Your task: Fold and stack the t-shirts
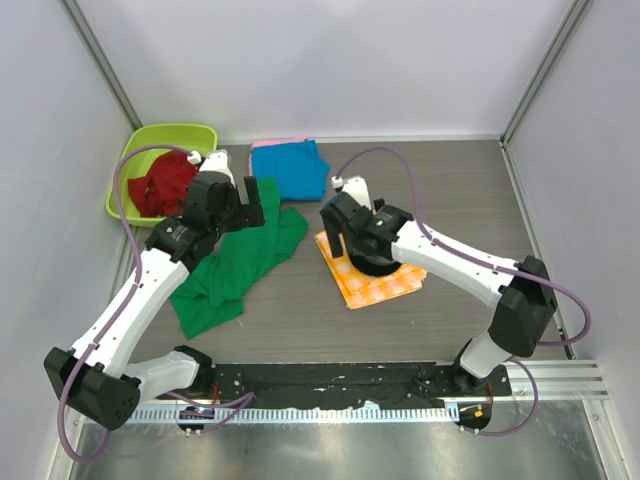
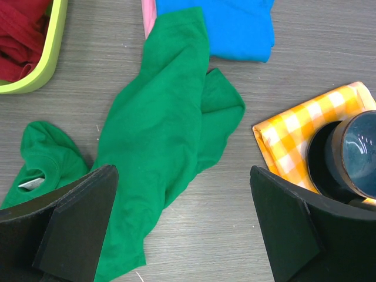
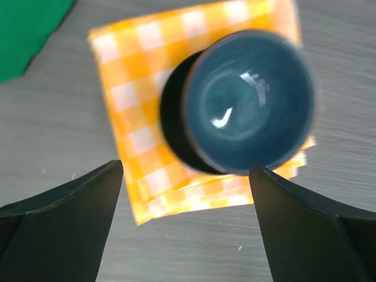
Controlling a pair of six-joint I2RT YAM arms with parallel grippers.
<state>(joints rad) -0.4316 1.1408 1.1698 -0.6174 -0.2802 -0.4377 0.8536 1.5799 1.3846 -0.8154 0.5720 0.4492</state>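
Note:
A bright green t-shirt (image 1: 232, 268) (image 2: 164, 129) lies crumpled and stretched out on the table, left of centre. Behind it lies a folded blue t-shirt (image 1: 292, 168) (image 2: 238, 26) on top of a pink t-shirt (image 1: 272, 143) (image 2: 149, 16), of which only an edge shows. My left gripper (image 1: 257, 203) (image 2: 181, 171) hangs open above the green shirt's right edge, with nothing between its fingers. My right gripper (image 1: 336, 222) (image 3: 185, 166) is open and empty above the checked cloth.
A dark blue bowl (image 3: 247, 100) (image 2: 351, 154) stands on a folded orange-and-white checked cloth (image 1: 385, 285) (image 3: 138, 103) right of centre; it looks blurred in the right wrist view. A lime green bin (image 1: 165, 135) (image 2: 35, 73) with red cloth (image 1: 162, 183) sits at the back left.

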